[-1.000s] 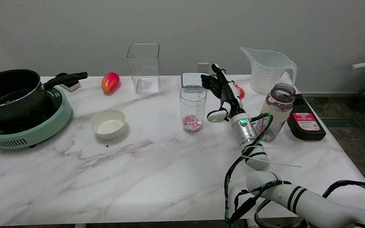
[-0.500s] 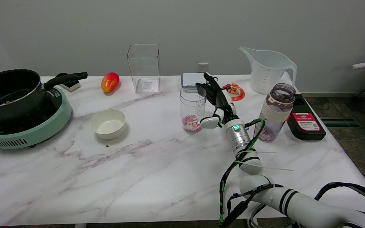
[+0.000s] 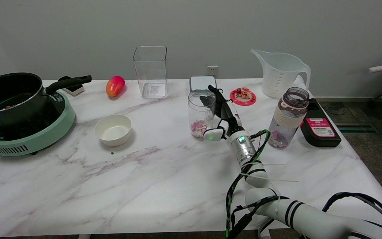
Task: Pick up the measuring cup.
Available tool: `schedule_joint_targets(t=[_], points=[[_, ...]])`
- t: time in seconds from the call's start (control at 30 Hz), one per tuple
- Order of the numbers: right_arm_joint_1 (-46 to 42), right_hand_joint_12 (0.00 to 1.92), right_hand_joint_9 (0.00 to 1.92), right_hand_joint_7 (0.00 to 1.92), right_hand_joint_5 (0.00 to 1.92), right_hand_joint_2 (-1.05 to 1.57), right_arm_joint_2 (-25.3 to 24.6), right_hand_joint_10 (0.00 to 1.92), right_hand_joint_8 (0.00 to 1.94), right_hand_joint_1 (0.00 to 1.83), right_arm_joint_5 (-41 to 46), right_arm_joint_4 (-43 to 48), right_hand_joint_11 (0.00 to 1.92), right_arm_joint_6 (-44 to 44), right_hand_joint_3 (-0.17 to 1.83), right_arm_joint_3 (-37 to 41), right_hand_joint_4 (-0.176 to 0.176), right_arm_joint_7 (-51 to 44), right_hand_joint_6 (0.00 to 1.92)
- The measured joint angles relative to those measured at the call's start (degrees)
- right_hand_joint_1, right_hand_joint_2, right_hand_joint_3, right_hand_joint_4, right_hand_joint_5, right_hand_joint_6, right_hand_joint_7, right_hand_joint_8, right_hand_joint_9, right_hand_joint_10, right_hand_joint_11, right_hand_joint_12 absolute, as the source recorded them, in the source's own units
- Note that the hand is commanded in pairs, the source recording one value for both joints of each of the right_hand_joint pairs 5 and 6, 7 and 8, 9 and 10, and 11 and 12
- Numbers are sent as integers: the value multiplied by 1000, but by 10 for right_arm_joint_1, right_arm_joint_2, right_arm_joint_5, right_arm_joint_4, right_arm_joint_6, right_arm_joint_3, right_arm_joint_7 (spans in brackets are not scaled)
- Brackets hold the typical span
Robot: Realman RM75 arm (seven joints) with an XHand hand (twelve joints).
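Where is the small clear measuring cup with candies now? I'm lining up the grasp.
In the head view, the small clear measuring cup stands mid-table, just left of the right hand, with the white bowl farther left.

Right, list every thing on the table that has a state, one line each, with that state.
measuring cup: upright, open-topped, pink and white pieces at the bottom
right hand: open, fingers beside the measuring cup's right side, grip not yet visible
bottle: upright, no lid, pieces at the bottom
square container: upright, empty
jug: upright
bowl: upright, empty
pot: on the green cooker, uncovered
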Motion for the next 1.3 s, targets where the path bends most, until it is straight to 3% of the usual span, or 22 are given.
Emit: schedule_joint_targets(t=[0.6,0.8,1.03,1.3], points=[[23,342,452,503,199,-854,-14,452,503,1217,-6,-44,342,1,713,-10,0,14,199],[28,367,474,529,230,-643,-17,474,529,1289,-7,-53,367,1,677,-11,0,15,230],[32,568,759,775,443,-172,-20,759,775,1334,-7,-59,568,-1,595,-11,0,16,443],[35,650,883,940,594,36,-22,883,940,1344,-6,-64,650,-1,562,-8,0,16,594]])
